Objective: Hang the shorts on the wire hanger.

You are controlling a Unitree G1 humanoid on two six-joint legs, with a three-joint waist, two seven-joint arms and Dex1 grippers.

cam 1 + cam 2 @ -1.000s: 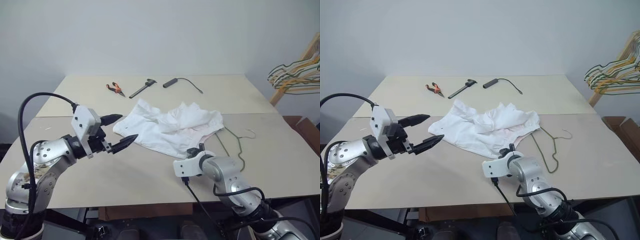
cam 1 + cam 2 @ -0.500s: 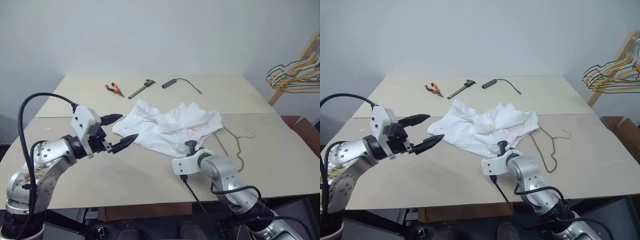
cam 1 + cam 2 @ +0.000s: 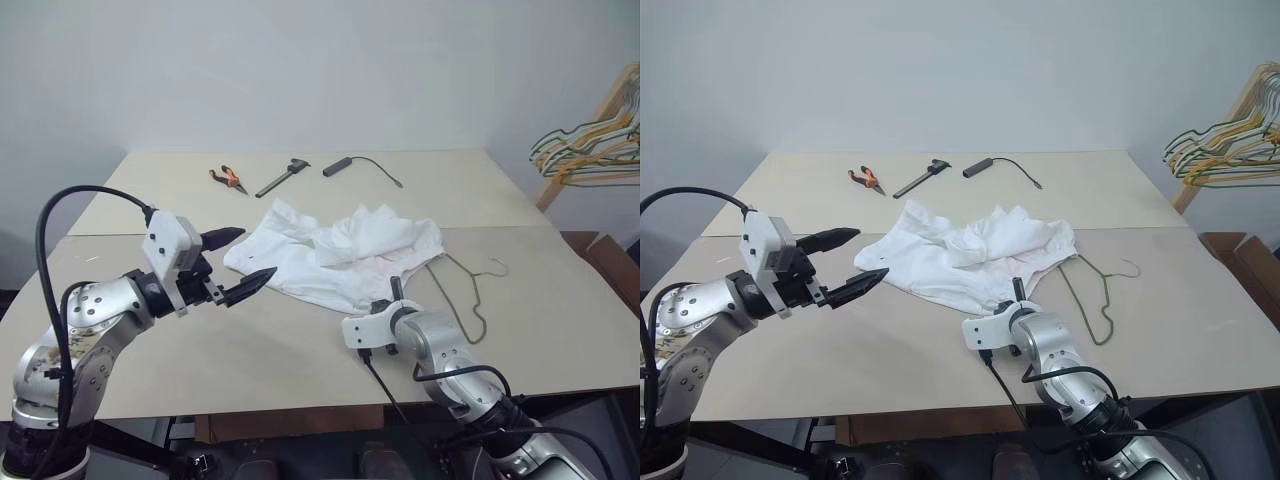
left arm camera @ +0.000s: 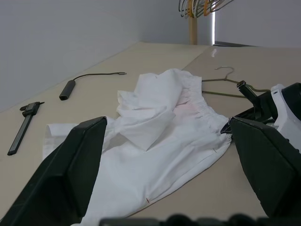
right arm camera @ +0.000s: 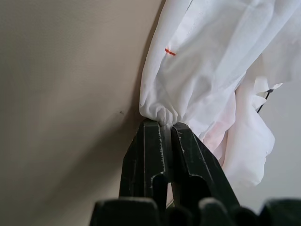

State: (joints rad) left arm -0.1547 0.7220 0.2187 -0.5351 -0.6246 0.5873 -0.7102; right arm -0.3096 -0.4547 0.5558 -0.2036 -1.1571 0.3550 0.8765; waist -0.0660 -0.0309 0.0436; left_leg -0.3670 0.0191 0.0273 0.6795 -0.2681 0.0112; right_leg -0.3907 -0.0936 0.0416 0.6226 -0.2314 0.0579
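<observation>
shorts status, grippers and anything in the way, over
Right gripper shut on the white thin-cloth shorts at the near edge. Left gripper open, off the cloth. Thin grey-olive wire hanger flat on table beside shorts, nothing blocking.

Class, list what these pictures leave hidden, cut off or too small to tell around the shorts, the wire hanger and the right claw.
- Wire hanger: its left part lies under the shorts in the eye views.
- Right claw: in the eye views its own wrist housing hides the tips; the right wrist view shows it shut on the shorts' edge.
- Hangers on the rack: cut off by the right edge.
- Black tool on the far table: too small to identify.
</observation>
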